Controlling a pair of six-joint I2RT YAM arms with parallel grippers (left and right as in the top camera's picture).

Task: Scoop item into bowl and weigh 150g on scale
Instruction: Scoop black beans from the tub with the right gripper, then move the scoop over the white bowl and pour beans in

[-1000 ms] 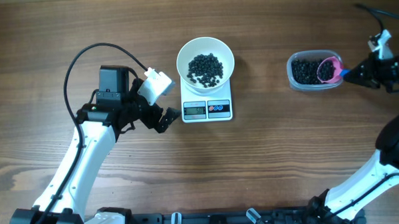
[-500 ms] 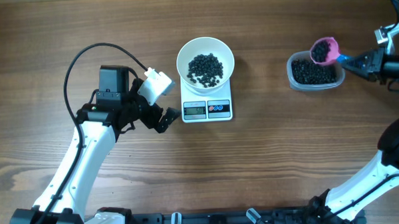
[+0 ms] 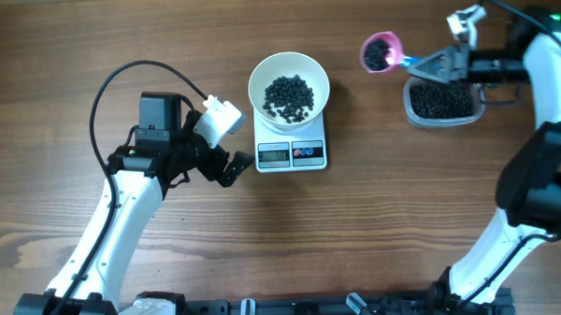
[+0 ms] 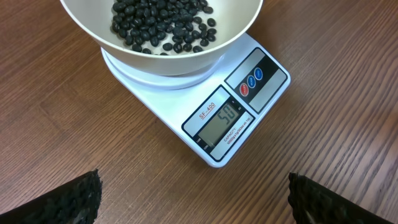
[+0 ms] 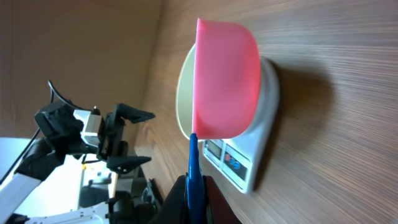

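Pink plastic marks the step: the pink scoop (image 3: 378,52), loaded with black beans, hangs over the bare table (image 3: 376,201) between the clear tub (image 3: 411,104) and the white bowl (image 3: 257,72), nearer the tub. The right gripper (image 3: 419,65) is clamped on the scoop's blue handle (image 5: 194,163). We judge this to be the carry leg of a scoop-and-pour round. The beans (image 3: 288,95) in the bowl lie in a shallow dark layer, and the bowl sits on the scale (image 3: 291,155); more beans wait in the tub. From the left wrist view we read the display (image 4: 225,119) as 50, so by our reckoning the target is well off.

Next we need to hold the scoop level, bring it over the bowl's rim, and tip it slowly while watching the reading. Beans roll, so any tilt short of the rim would likely scatter them on the wood.

Nothing stands between scoop and bowl. The bowl is as wide as the scale, so we should come in above the rim, not against it. The left gripper (image 3: 236,166), fingers wide apart and holding nothing, sits just beside the scale's left edge, which leaves our approach side free.
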